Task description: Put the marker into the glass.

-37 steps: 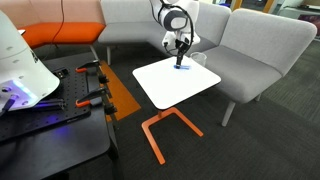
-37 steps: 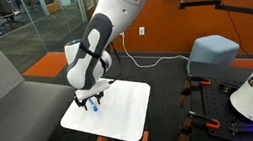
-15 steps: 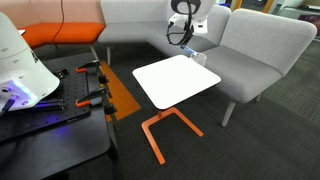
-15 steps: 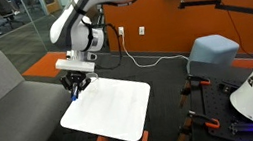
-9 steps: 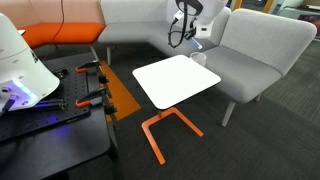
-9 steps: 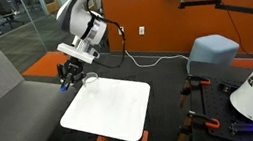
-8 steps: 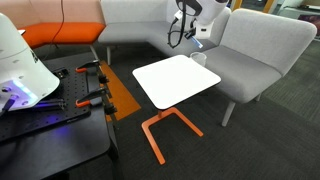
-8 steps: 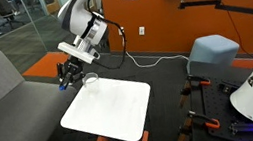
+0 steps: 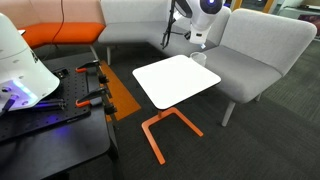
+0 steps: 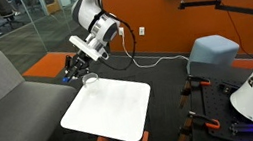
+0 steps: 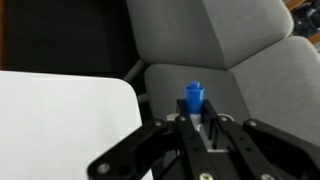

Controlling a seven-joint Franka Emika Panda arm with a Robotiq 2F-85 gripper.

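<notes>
In the wrist view my gripper (image 11: 195,118) is shut on the blue marker (image 11: 193,97), whose capped end sticks out past the black fingers (image 11: 170,135). In both exterior views the gripper (image 10: 72,72) hangs tilted in the air just beyond the far edge of the white table (image 10: 112,108), over the grey sofa seat. The marker's blue tip (image 10: 68,77) shows at the fingertips. The clear glass (image 10: 91,82) stands upright at the table's corner, close beside and slightly below the gripper. It also shows faintly as the glass (image 9: 201,59) under the gripper (image 9: 196,40). The wrist view shows the glass's rim only partly, behind the fingers.
Grey sofa seats (image 9: 250,45) wrap around the small white table (image 9: 175,80) on its orange frame (image 9: 165,130). A dark bench with clamps (image 9: 60,100) and a white machine (image 9: 20,60) stand nearby. The table corner (image 11: 60,120) fills the wrist view's left.
The gripper has lifted the marker off the tabletop, risen, and swung out past the table's far edge, tilting as it went. The glass has not moved.
</notes>
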